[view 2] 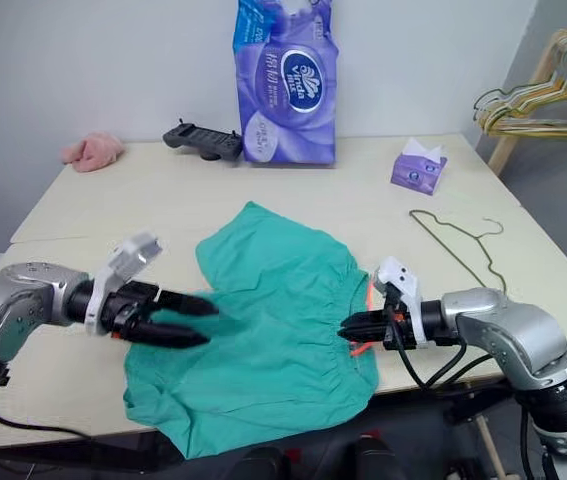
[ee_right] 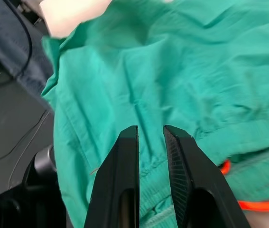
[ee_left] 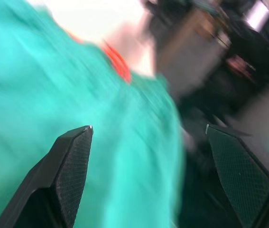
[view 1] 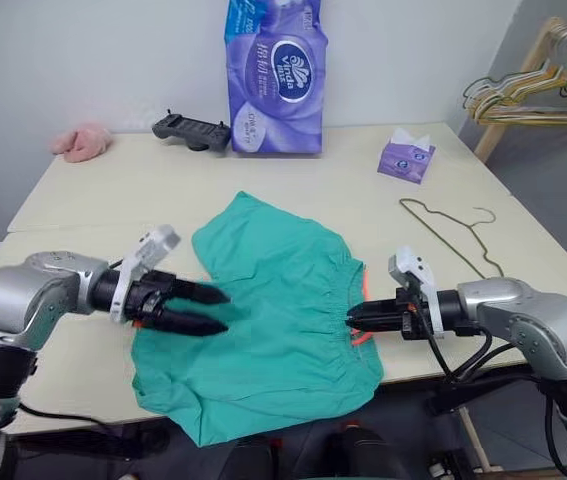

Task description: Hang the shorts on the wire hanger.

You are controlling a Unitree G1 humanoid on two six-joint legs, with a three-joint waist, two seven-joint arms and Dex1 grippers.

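A pale cream counter [view 1: 383, 215] carries everything. Largest on it is one pair of teal-green shorts [view 1: 273, 310], spread flat at the near edge, with the gathered waistband toward the robot's right, a bright orange drawstring [view 1: 363, 335] showing there, and one corner hanging over the near edge. At the far edge stands one tall purple pack of tissue rolls [view 1: 276, 75] with a round "Vinda" logo; its other writing is too small to read. One wire hanger [view 1: 453, 232], thin and dark, lies flat on the counter to the right of the shorts, apart from them. Beyond the counter's right end, a bunch of pale hangers [view 1: 533, 100] hangs on a wooden rack. One small purple tissue packet [view 1: 406, 158], one black handset-like device [view 1: 193, 130] and one pink cloth [view 1: 81, 142] sit along the back.

The left tool [view 1: 213, 310] is spread wide above the shorts' left part, grasping nothing. The right tool [ee_right: 151, 137] is clenched nearly closed at the waistband; whether fabric is pinched cannot be told.
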